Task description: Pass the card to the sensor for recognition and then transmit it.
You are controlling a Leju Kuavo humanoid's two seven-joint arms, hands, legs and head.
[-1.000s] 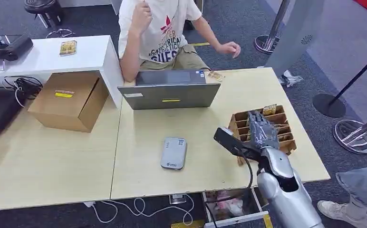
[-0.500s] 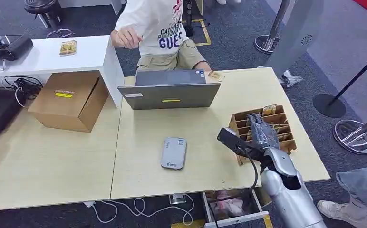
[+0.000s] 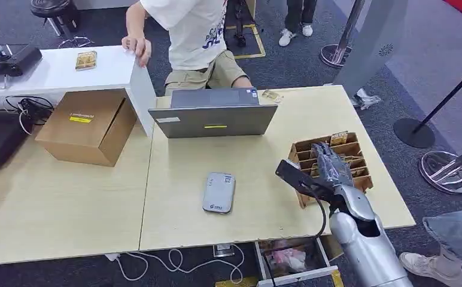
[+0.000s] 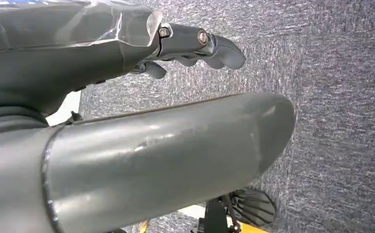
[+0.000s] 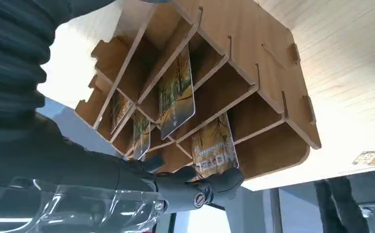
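Right hand (image 3: 331, 165) rests over the slotted card rack (image 3: 360, 156) to the right of the sensor (image 3: 219, 192); its grasp cannot be told. Left hand (image 4: 195, 46): fingers open, empty.

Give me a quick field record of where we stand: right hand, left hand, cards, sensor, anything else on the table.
right hand: over the wooden card rack, fingers touching the edge of one card; no card lifted out yet
left hand: hanging over grey carpet, holding nothing, fingers extended
cards: several stand in the rack's slots
sensor: grey flat reader at mid-table, nothing on it
laptop: at the table's far edge
cardboard box: on the neighbouring table
person: behind the laptop, hand on the white side table
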